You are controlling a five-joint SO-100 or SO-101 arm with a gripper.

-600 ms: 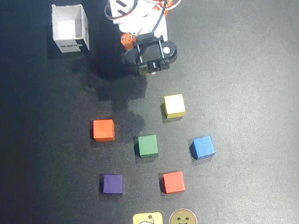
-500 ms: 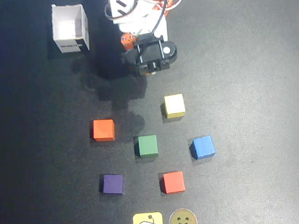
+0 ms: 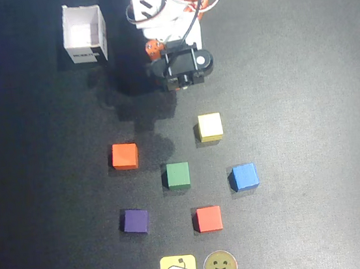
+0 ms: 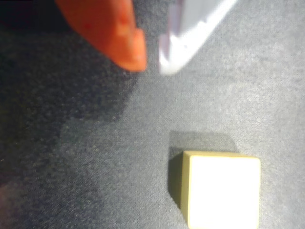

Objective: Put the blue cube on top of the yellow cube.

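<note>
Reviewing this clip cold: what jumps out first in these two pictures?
In the overhead view, six small matte cubes lie loosely ringed on the dark mat, the sky-blue cube lower right of the pale yellow cube. The white-and-orange arm's gripper hangs empty above the mat near the yellow one, which sits at the lower right of the wrist view.

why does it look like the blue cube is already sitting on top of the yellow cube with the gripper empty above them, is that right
Not quite. The blue cube is not on the yellow cube; in the overhead view it lies on the table apart from it, lower and to the right. The wrist view shows the yellow cube's top bare. The gripper is empty, its fingertips close together above the mat near the yellow cube.
</note>
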